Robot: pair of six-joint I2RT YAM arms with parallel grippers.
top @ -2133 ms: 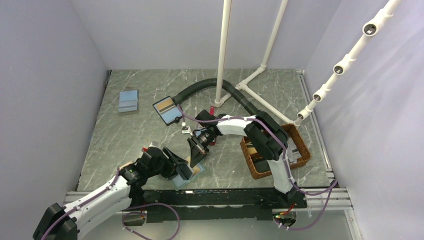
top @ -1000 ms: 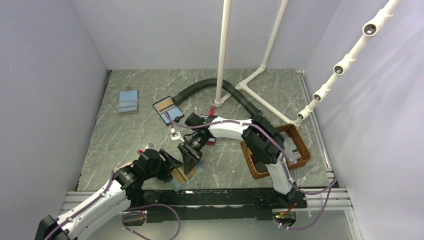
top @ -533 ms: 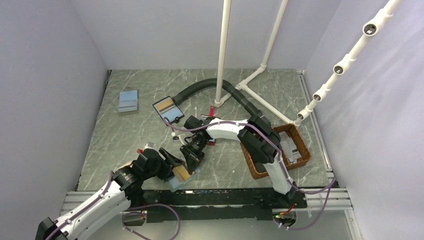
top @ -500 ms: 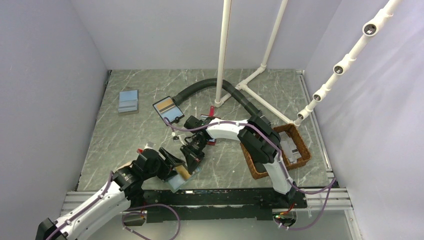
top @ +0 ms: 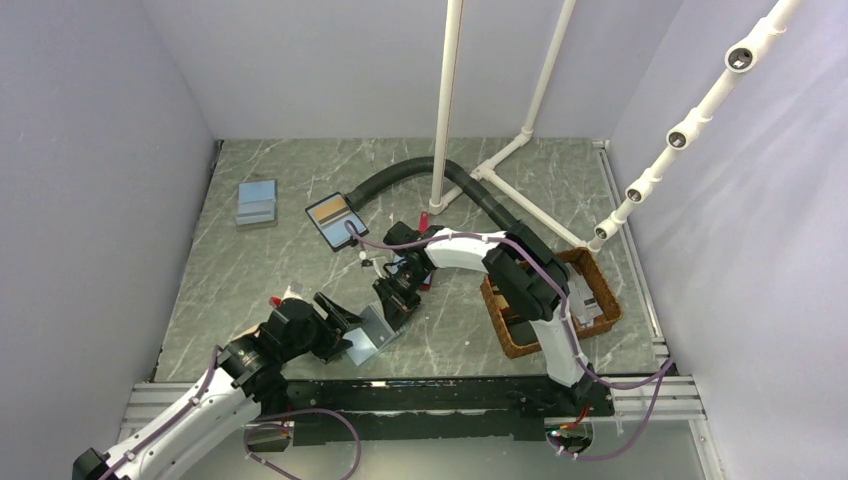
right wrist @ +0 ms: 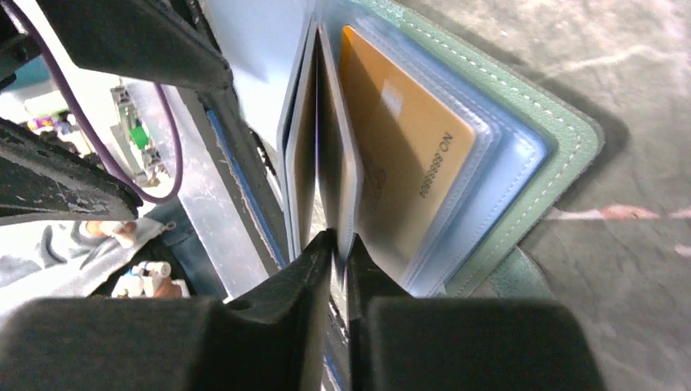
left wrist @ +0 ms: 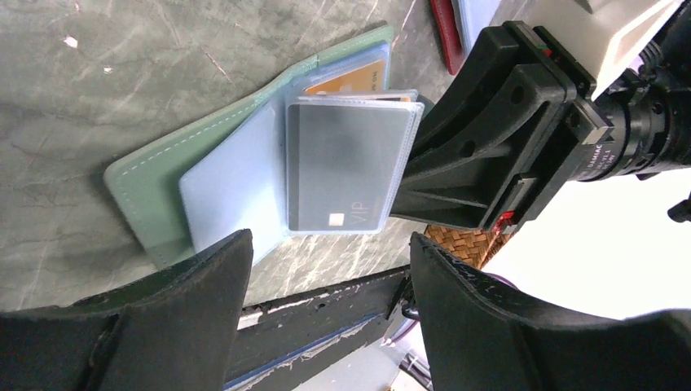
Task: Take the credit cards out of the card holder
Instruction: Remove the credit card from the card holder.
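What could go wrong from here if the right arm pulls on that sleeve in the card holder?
One: the right fingers are shut on a clear sleeve around the grey card, not the bare card, so pulling may drag the whole card holder up. Two: the left fingers stand open, off the holder, so nothing pins it to the table and it may slide.

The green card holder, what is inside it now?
Clear sleeves: one holds a dark grey card, pinched by the right gripper; a gold card lies beneath it. Whether the lower sleeves hold more cards is hidden.
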